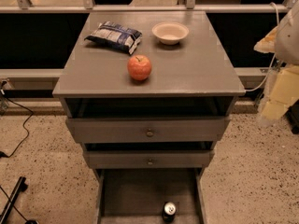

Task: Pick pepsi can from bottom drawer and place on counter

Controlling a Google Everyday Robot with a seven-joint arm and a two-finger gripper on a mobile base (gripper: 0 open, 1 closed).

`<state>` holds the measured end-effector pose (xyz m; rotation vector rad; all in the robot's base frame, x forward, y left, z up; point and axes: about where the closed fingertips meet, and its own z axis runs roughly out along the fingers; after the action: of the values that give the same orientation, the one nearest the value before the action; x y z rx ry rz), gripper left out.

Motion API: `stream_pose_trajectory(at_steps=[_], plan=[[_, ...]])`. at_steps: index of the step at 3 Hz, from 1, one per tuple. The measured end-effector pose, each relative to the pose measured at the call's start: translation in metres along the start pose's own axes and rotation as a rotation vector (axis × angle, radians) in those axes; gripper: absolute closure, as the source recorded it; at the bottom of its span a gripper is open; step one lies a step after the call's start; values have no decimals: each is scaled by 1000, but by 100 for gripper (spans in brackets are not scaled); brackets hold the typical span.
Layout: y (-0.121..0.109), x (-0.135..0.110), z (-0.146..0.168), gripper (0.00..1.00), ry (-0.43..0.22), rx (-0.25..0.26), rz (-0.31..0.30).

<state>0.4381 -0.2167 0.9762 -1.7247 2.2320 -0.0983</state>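
The jaws are open; the gripper (274, 96) hangs off the counter's (201, 66) right edge, level with its front corner, touching nothing.
Straight below the counter's front edge, the bottom drawer (133, 195) stands pulled out, and the pepsi can (169, 211) sits upright on its dark floor, at the end farthest from the counter and a little right of middle, apart from both side walls. On the counter itself, an apple (139, 67) rests near the front, a blue-white snack bag (113, 35) at back left and a pale bowl (170, 32) at back centre.
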Motion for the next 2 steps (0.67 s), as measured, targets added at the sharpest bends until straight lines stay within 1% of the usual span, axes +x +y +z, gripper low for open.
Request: stream_pose_trajectory(at_steps=[1, 2], plan=[[0, 0, 0, 0, 0, 0, 0], [8, -4, 17, 0, -86, -1, -5]])
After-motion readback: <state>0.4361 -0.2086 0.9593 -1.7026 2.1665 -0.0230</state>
